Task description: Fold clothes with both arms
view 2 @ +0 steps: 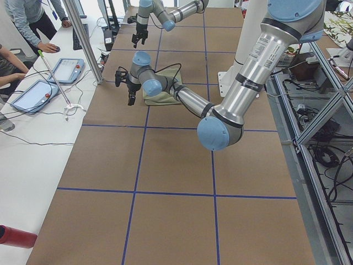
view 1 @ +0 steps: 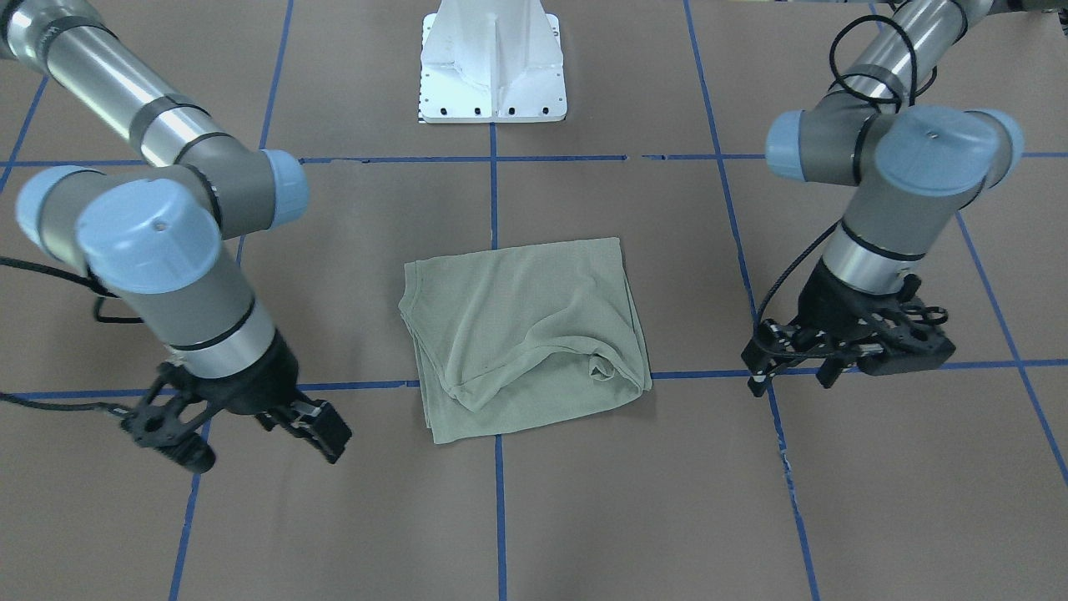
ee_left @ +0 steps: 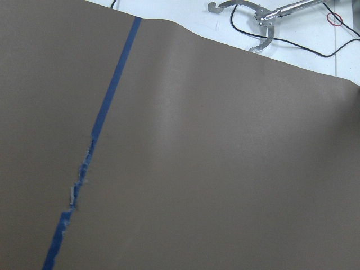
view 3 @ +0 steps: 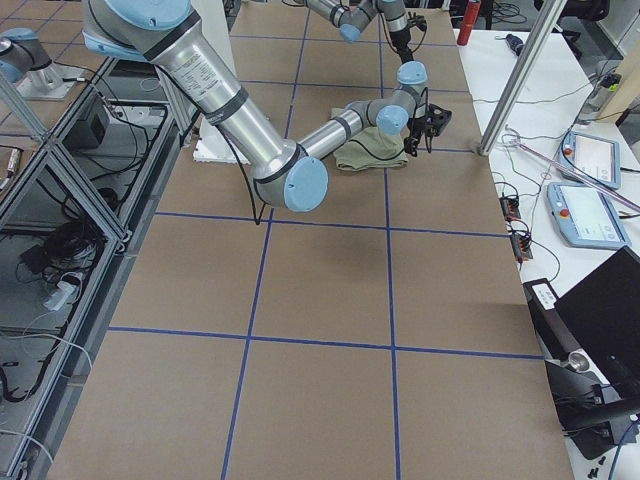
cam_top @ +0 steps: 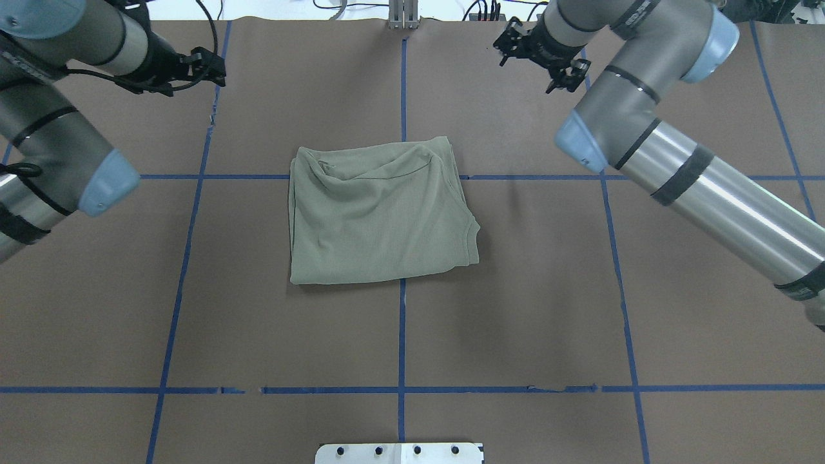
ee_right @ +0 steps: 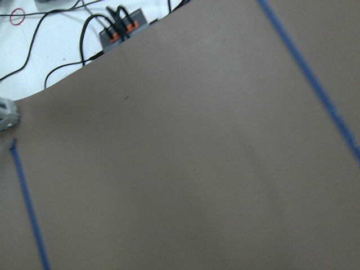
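The pale sage-green shirt (view 1: 526, 334) lies folded into a rough rectangle at the middle of the table, with wrinkles and a bunched fold near its operator-side edge; it also shows in the overhead view (cam_top: 380, 219). My left gripper (view 1: 793, 380) hovers open and empty above the table, well off to the shirt's side; it also shows in the overhead view (cam_top: 209, 67). My right gripper (view 1: 263, 446) hovers open and empty on the shirt's other side; it also shows in the overhead view (cam_top: 536, 61). Neither touches the shirt. Both wrist views show brown table cover, blue tape and cables beyond the cover's edge.
The white pedestal base (view 1: 492, 67) stands at the robot's side of the table. Blue tape lines (cam_top: 401, 335) grid the brown cover. Beyond the far edge lie cables and a metal tool (ee_left: 256, 19). Operators and tablets (view 2: 36, 91) are at a side table.
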